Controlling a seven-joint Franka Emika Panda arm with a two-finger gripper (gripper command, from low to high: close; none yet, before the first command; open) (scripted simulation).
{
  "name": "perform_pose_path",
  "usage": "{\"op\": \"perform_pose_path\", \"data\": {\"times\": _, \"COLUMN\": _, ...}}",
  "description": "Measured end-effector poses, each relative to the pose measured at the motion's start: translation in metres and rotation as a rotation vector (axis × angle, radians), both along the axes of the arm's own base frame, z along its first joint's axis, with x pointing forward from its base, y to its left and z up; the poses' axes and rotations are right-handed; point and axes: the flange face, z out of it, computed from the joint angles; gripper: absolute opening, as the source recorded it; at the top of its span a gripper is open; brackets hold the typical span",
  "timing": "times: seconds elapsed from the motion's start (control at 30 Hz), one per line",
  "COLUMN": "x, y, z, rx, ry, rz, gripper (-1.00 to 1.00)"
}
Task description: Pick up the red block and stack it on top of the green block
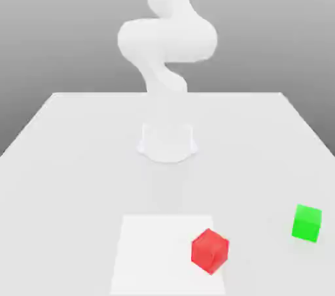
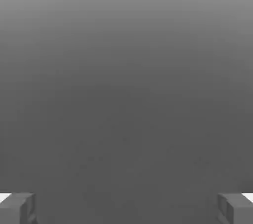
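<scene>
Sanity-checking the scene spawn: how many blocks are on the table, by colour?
Red block: 1
Green block: 1
Total: 2 blocks, sitting apart on the white table, the green one toward the exterior view's right.

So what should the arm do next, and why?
Probably swing the open end effector down over the red block: its fingers are spread with nothing between them, and that block sits on the table, apart from the green block.
</scene>
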Motion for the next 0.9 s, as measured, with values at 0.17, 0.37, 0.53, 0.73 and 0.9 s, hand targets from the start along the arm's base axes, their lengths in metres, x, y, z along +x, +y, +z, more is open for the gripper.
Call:
{"op": "perform_pose_path", "data": {"times": 0.17, "x": 0.055, "y": 0.017, "z": -0.100, "rx": 0.064, "ry": 0.158, "rz": -0.137, "gripper": 0.00}}
{"op": "perform_pose_path", "data": {"times": 0.37, "x": 0.086, "y": 0.034, "z": -0.226, "rx": 0.135, "ry": 0.336, "rz": -0.300, "gripper": 0.00}}
{"op": "perform_pose_path", "data": {"times": 0.53, "x": 0.084, "y": 0.047, "z": -0.329, "rx": 0.190, "ry": 0.483, "rz": -0.439, "gripper": 0.00}}
{"op": "perform_pose_path", "data": {"times": 0.73, "x": 0.053, "y": 0.067, "z": -0.441, "rx": 0.252, "ry": 0.659, "rz": -0.604, "gripper": 0.00}}
{"op": "perform_pose_path", "data": {"times": 0.9, "x": 0.048, "y": 0.069, "z": -0.503, "rx": 0.263, "ry": 0.684, "rz": -0.634, "gripper": 0.00}}
